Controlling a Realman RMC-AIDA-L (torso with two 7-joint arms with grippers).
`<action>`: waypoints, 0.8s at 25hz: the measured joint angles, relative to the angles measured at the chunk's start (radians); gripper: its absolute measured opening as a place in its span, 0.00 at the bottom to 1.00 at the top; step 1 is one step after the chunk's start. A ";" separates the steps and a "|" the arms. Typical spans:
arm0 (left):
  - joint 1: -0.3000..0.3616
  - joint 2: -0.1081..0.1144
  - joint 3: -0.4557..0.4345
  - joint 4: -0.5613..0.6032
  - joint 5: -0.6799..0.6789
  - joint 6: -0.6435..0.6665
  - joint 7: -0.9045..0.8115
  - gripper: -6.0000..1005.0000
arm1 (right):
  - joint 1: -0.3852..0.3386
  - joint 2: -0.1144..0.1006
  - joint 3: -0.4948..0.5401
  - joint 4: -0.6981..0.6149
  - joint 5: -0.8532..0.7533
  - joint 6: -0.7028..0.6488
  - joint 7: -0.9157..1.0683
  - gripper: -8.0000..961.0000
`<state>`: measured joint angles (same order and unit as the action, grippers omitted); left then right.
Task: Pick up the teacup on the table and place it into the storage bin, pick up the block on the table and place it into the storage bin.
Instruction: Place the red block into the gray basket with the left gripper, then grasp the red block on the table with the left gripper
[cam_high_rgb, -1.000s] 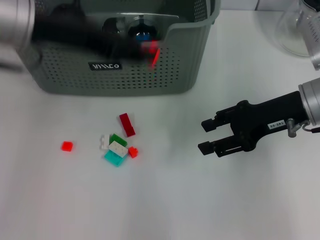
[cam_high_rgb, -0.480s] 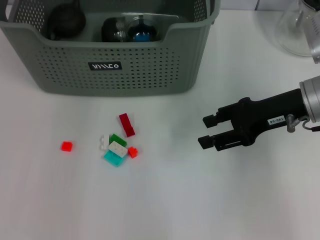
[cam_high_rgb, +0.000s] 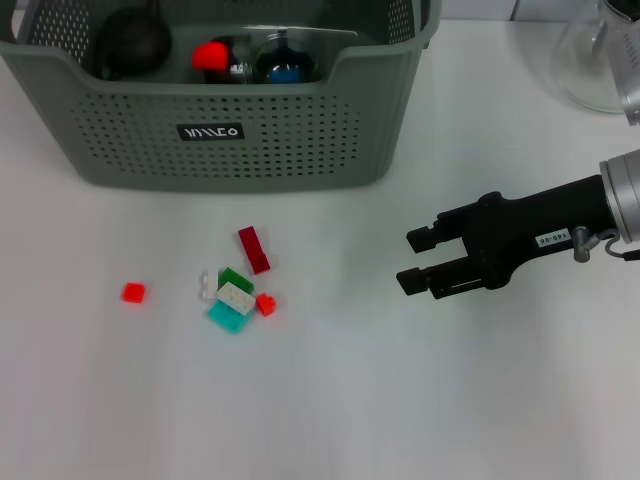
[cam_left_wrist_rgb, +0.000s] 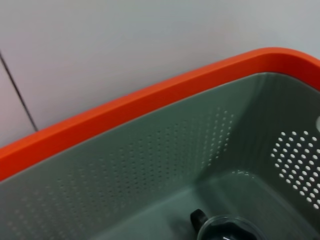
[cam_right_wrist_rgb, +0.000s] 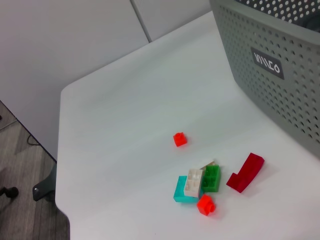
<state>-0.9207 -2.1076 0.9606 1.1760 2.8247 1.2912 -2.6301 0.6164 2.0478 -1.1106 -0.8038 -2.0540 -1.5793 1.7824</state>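
The grey-green storage bin (cam_high_rgb: 230, 130) stands at the back left of the table; it also shows in the right wrist view (cam_right_wrist_rgb: 270, 65). Inside it lie a red block (cam_high_rgb: 210, 55), a dark round vessel (cam_high_rgb: 132, 40) and a clear glass piece with blue in it (cam_high_rgb: 285, 58); I cannot tell which is the teacup. Loose blocks lie in front of the bin: a dark red one (cam_high_rgb: 254, 249), a small red one (cam_high_rgb: 133, 292) and a green, white and teal cluster (cam_high_rgb: 234, 299). My right gripper (cam_high_rgb: 415, 262) is open and empty, to the right of the blocks. My left gripper is out of view.
A clear glass vessel (cam_high_rgb: 600, 60) stands at the back right corner. The left wrist view shows the bin's inner wall (cam_left_wrist_rgb: 165, 165) under an orange rim (cam_left_wrist_rgb: 150, 100). The right wrist view shows the table's left edge and the blocks.
My left arm was over the bin with a red block and has left the view. A red block now lies in the bin. The right gripper barely moved.
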 joint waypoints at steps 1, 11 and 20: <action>0.005 0.000 0.000 0.010 0.000 0.004 0.000 0.53 | 0.000 0.000 0.000 0.000 0.000 0.000 0.000 0.71; 0.249 -0.032 -0.018 0.537 -0.422 0.217 0.133 0.82 | 0.000 0.000 0.000 0.000 0.000 0.001 -0.011 0.71; 0.623 -0.045 -0.019 0.815 -0.932 0.472 0.558 0.82 | -0.002 0.001 0.000 0.003 0.000 0.013 -0.021 0.71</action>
<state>-0.2981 -2.1525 0.9411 1.9906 1.8927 1.7630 -2.0718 0.6146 2.0488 -1.1106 -0.8003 -2.0540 -1.5660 1.7610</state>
